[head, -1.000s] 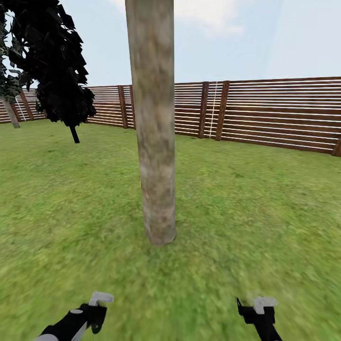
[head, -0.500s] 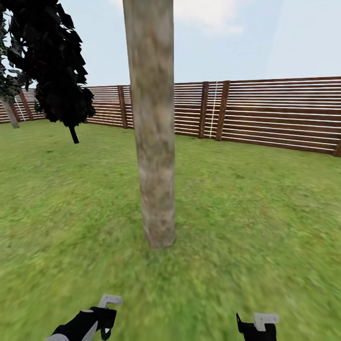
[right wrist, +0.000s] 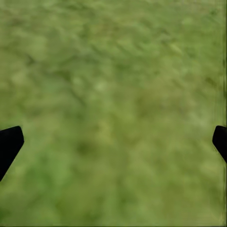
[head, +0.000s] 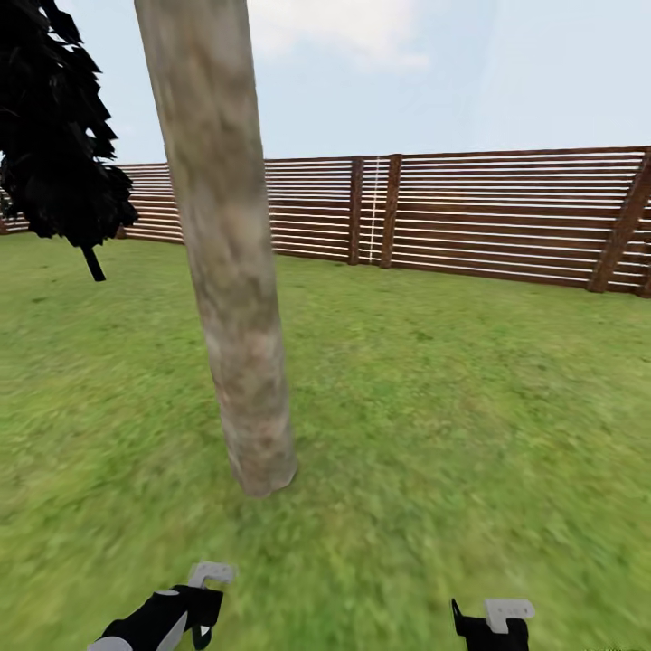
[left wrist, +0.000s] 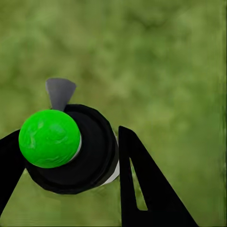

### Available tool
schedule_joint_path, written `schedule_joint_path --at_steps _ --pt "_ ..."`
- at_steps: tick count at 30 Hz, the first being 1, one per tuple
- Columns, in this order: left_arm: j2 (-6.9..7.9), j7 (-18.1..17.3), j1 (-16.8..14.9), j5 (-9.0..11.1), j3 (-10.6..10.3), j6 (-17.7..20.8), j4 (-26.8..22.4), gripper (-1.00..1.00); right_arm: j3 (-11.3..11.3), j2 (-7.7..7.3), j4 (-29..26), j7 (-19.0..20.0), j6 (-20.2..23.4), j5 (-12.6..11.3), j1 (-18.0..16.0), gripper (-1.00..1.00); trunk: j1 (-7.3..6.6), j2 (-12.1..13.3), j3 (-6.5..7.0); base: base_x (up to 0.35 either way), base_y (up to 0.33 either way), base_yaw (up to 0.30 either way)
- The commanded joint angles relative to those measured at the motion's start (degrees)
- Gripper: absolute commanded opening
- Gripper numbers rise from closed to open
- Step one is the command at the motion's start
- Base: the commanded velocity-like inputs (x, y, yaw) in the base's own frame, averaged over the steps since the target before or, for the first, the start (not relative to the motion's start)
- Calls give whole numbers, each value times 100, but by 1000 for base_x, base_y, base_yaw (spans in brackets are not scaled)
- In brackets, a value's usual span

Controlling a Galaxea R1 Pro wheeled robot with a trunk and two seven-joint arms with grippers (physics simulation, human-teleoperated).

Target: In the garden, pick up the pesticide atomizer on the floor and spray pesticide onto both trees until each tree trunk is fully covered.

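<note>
Left gripper [left wrist: 71, 156] clamps pesticide atomizer [left wrist: 71, 146], green cap up, low over floor [head: 470, 407]. Right gripper [right wrist: 113, 142] spread, empty. Tree trunk [head: 231, 298] ahead-left. Risk: nozzle aimed at grass, spray misses trunk; far side likely uncovered.

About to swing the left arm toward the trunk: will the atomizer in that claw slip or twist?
Probably a little. The atomizer looks rigid, with a round black body and a smooth green ball top, so it could rotate between the left claw's flat fingers. Its grey nozzle sticks out sideways, so any twist would likely shift the aim.
</note>
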Motion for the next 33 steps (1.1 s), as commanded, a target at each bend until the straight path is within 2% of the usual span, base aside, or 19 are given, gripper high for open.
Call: schedule_joint_path --at_steps 1,5,7,9,12,13,14,15,16,18,20,23,26,30,33 --pt "-3 -1 0 -2 -2 1 0 -100 0 0 0 -1 0 0 -1 100 0 0 0 227 -59 -283" --pt "-7 -8 -11 -2 -11 115 -5 -100 0 0 0 -4 0 0 0 100 0 0 0 69 -18 -164" --pt "-8 -28 -86 16 -18 801 -31 -100 0 0 0 -10 0 0 -2 100 0 0 0 5 -1 -15" --pt "-32 -35 -103 23 -14 1064 -136 -100 0 0 0 -11 0 0 -3 100 0 0 0 1 0 -5" --pt "-97 -41 -105 19 -21 1668 -626 -100 0 0 0 -11 0 2 2 100 0 0 0 0 0 -1" --pt "-53 -57 -101 10 -26 1878 -711 -100 0 0 0 -11 0 6 0 100 0 0 0 0 0 0" --pt "74 -72 -98 7 -18 1971 -754 -100 0 0 0 -11 0 8 -1 100 0 0 0 0 0 0" --pt "155 -79 -99 20 -10 2003 -767 -100 0 0 0 -11 0 8 -1 100 0 0 0 0 0 0" --pt "144 -81 -102 21 -11 2028 -776 -100 0 0 0 -11 0 9 -2 100 0 0 0 0 0 0" --pt "66 -82 -111 28 -12 2076 -826 -100 0 0 0 -13 0 9 -1 100 0 0 0 0 0 0" --pt "-93 -80 -181 33 -12 2127 -1009 -100 0 0 0 -16 0 9 -1 100 0 0 0 0 0 0" --pt "-171 -80 -335 46 2 2268 -1176 -100 0 0 0 -17 0 9 -2 100 0 0 0 0 0 88" --pt "-130 -86 -477 42 -17 2494 -1217 -100 0 0 0 -12 0 9 0 100 0 0 -10 0 0 205" --pt "-31 -96 -500 40 -17 2538 -1212 -100 0 0 0 -11 0 9 -2 100 0 0 -25 0 0 60" --pt "-208 -94 -508 30 -32 2556 -1215 -100 0 0 0 -11 0 9 -1 100 0 0 -25 0 0 5"
